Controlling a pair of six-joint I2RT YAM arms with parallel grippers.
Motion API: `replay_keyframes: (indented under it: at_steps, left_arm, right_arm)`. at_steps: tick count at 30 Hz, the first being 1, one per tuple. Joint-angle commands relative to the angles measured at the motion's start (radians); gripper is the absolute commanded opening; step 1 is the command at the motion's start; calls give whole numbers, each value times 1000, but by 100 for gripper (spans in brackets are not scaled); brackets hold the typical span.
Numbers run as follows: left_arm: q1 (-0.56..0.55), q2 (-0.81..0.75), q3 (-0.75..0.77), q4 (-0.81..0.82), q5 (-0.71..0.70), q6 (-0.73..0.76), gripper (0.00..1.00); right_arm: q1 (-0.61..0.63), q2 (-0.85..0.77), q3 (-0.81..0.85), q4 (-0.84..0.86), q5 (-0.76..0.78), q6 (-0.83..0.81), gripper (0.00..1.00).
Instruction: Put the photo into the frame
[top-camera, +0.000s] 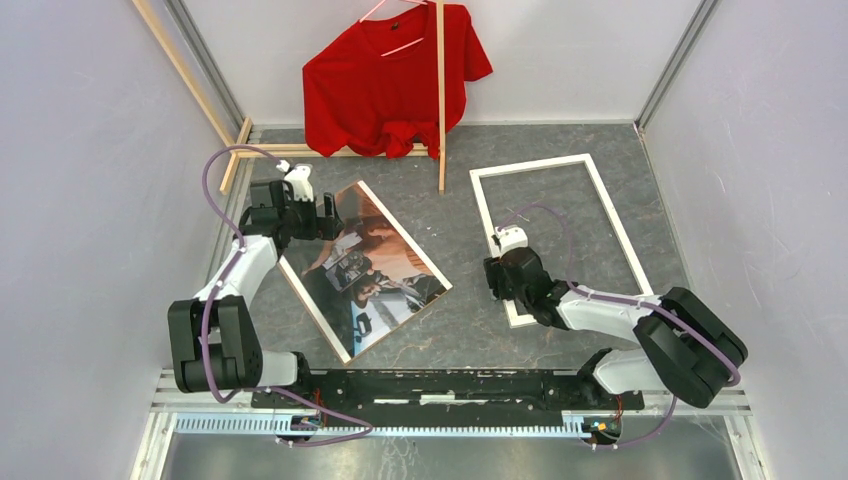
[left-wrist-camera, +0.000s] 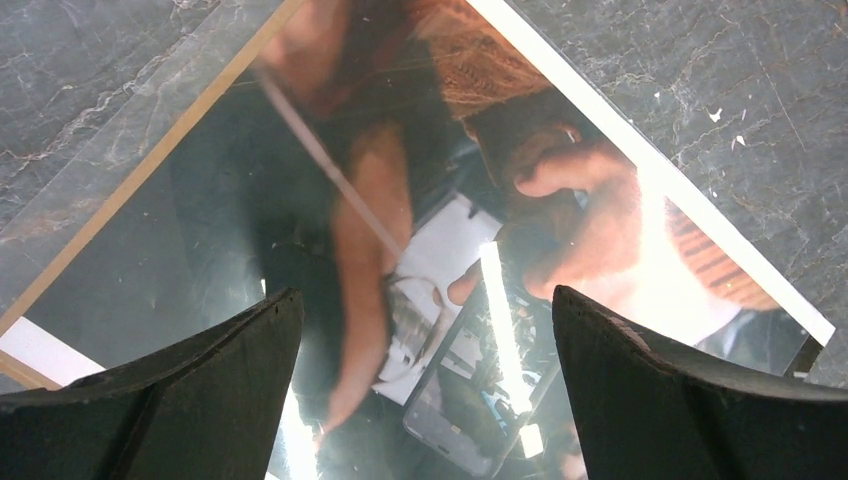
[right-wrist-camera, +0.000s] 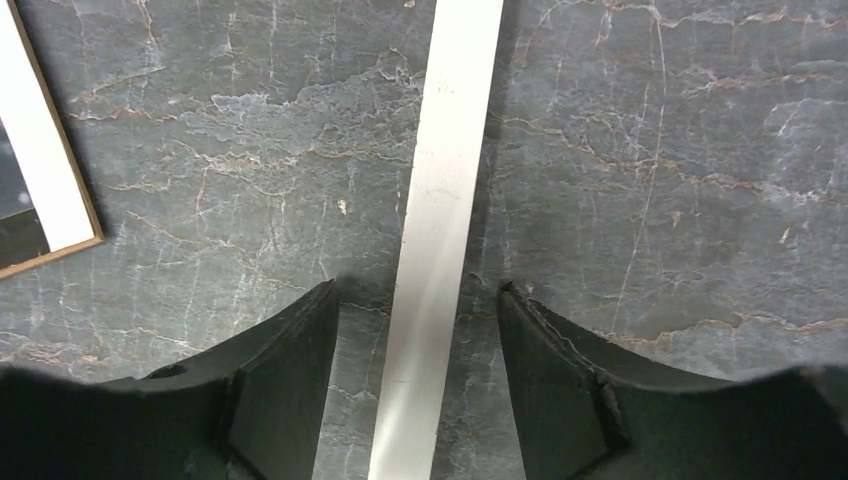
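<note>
Right tool (right-wrist-camera: 418, 295) straddles one frame (right-wrist-camera: 450, 150) rail, gaps either side.

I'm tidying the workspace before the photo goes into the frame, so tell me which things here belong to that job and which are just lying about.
Job: photo, frame, both lying flat.
Lying about: red T-shirt, hanging on the wooden rack.
</note>
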Motion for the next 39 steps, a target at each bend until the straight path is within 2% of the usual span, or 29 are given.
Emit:
replay_keyframes:
  at_steps: [1, 5, 9, 14, 19, 26, 39]
  left_arm:
    - [-1, -46, 17, -33, 40, 40, 100]
    - [-15, -47, 23, -69, 45, 63, 100]
    - [-46, -42, 27, -99, 18, 89, 100]
    - [-89, -54, 26, -111, 12, 98, 100]
    - [-171, -59, 43, -133, -15, 107, 100]
    - [-274, -50, 88, -164, -42, 101, 100]
    - [-440, -65, 216, -196, -38, 60, 100]
  right_arm:
    - [8, 15, -19, 2, 38, 49, 57]
    - [14, -12, -60, -2, 101, 116, 33]
    - [16, -39, -59, -31, 91, 186, 20]
    - [29, -123, 20, -158, 99, 323, 6]
    - [48, -237, 146, -301, 96, 450, 5]
    - [55, -343, 271, -390, 20, 570, 6]
    - [57, -428, 459, -379, -98, 736, 6]
